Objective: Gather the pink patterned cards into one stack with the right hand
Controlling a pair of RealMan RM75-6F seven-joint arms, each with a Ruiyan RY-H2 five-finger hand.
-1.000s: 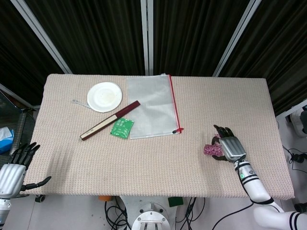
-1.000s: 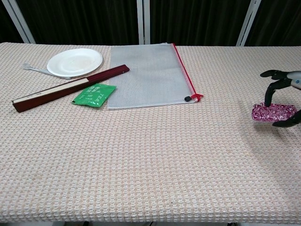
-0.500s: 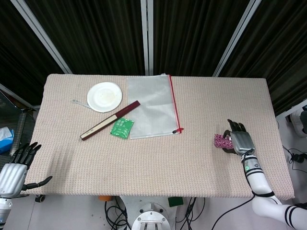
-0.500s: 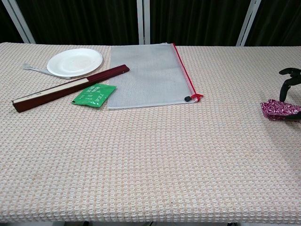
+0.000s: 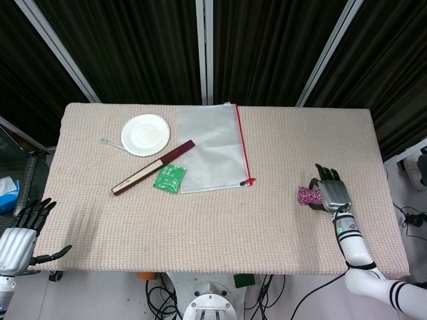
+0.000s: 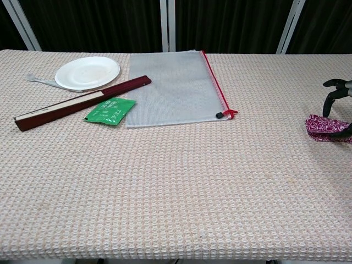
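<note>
Here the right hand (image 5: 331, 195) sits near the worktop's (image 5: 267, 220) right edge, fingers curled over the pink cards (image 5: 307, 196), which it holds bunched against the cloth; the chest view shows the cards (image 6: 325, 127) at the frame's right margin under dark fingertips (image 6: 331, 98). The left hand (image 5: 20, 239) hangs off the near left corner, fingers apart, holding nothing. Well to the left lie a pouch (image 5: 212, 148), plate (image 5: 145, 135), green packet (image 5: 169, 178) and closed fan (image 5: 153, 167).

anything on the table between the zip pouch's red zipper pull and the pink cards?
No, bare woven cloth only. The head view shows the stretch from the zipper pull to the pink cards, held by the right hand, with nothing in it.
</note>
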